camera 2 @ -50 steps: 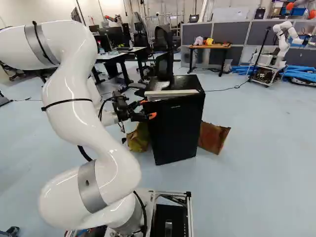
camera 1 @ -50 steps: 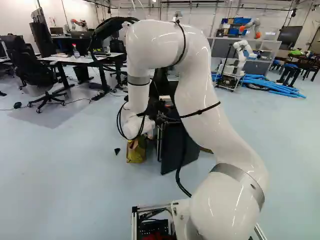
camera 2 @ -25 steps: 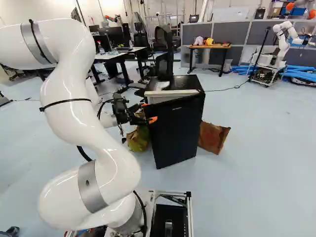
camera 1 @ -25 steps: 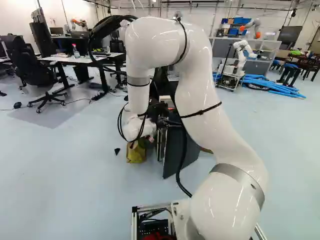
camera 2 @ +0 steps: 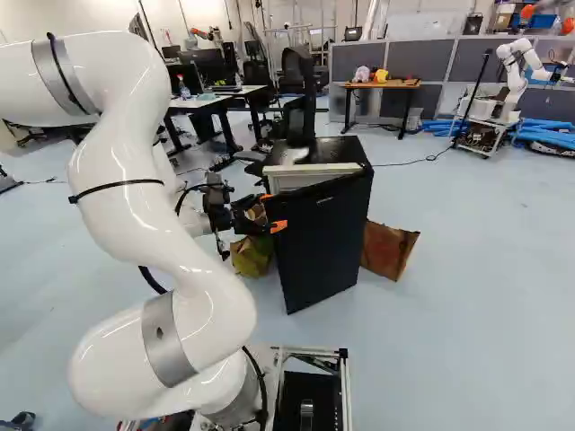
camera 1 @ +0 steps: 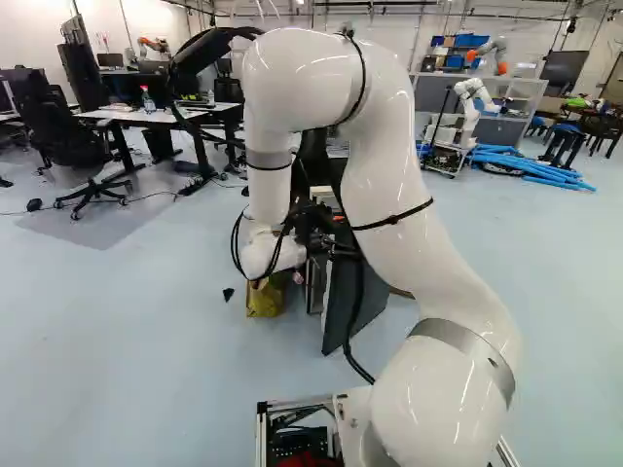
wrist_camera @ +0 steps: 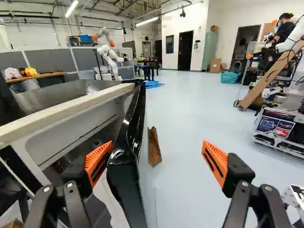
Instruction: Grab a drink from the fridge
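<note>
In the right base view my gripper (camera 2: pixel 273 212) is at the free edge of the black fridge door (camera 2: pixel 323 238), one orange tip on each side. The door stands ajar from the fridge (camera 2: pixel 340 149). Seen from the wrist, the gripper (wrist_camera: pixel 156 154) has its fingers wide apart, with the door's glossy edge (wrist_camera: pixel 129 142) between them. One finger reaches into the gap behind the door, close to its inner side; the other stands well off its outer face. Inside, the fridge is dark, and I cannot make out a drink.
A brown cardboard piece (camera 2: pixel 388 250) stands beside the fridge, and a yellow-brown bag (camera 2: pixel 252 255) lies on its other side. Farther back are a desk (camera 1: pixel 146 115) with chairs, blue tubes (camera 1: pixel 531 165) and another robot (camera 2: pixel 512 76).
The fridge door has swung wider, its free edge coming toward the base. My gripper has moved the same way along with it, fingers still apart. The base has not moved.
</note>
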Controlling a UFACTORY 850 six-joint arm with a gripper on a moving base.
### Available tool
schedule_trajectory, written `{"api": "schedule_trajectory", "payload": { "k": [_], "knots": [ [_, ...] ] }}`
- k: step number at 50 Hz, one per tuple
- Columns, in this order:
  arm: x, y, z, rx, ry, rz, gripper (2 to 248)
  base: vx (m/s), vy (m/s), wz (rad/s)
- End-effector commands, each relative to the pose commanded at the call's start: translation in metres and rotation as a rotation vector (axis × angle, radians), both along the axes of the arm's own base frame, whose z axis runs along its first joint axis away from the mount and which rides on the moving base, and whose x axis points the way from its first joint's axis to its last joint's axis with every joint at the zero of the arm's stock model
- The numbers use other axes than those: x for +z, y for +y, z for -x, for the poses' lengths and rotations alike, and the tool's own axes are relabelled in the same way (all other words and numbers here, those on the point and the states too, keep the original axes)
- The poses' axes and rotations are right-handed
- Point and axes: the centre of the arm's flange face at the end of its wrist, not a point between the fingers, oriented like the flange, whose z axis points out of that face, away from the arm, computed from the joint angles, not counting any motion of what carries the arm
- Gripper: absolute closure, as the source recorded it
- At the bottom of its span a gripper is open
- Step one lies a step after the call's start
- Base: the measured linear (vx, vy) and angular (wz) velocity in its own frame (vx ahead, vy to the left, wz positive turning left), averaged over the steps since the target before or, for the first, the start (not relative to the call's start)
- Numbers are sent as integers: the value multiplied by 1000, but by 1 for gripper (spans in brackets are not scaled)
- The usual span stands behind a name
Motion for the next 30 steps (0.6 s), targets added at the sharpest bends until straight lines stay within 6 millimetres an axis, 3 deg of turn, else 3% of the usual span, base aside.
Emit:
{"api": "schedule_trajectory", "payload": {
  "k": [30],
  "knots": [
    [-3,-12,28,-141,31,16,3,0,0,0]
  ]
}}
